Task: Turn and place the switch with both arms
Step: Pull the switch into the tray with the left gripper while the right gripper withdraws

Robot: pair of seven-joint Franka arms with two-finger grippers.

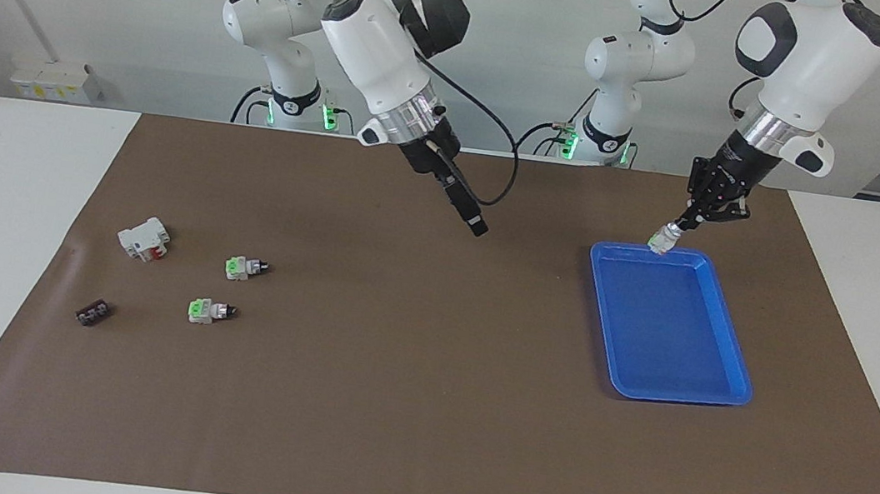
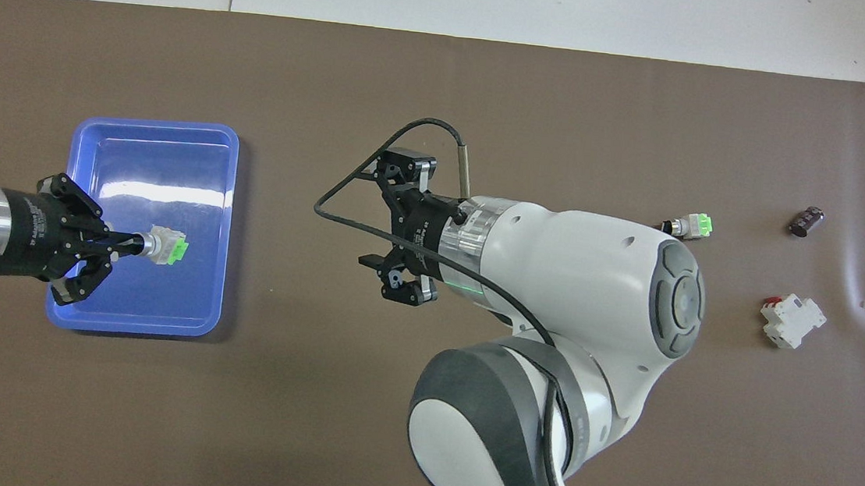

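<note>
Green-capped and white-grey in the body, the switch hangs in the air over the blue tray. Its black knob end is swallowed between the fingertips of the left gripper, so only the pale body and the green cap, which points away from the gripper, can be made out. That gripper is clamped on the switch's knob end, fingertips pinched together while its outer links splay to the sides.

In the overhead view the right arm's wrist and forearm hide one of the loose switches completely and clip the knob end of the other switch; the left arm is cut off at the picture's edge.

Over bare brown mat near the table's middle, the right gripper holds nothing, its jaws spread wide.

Two more switches lie on the mat toward the right arm's end of the table, near each other but apart, black knobs pointing toward the tray's end. Beside them, closer to the table's end, sits a white block with a red part, and a small dark flat piece lies farther from the robots than that block.
</note>
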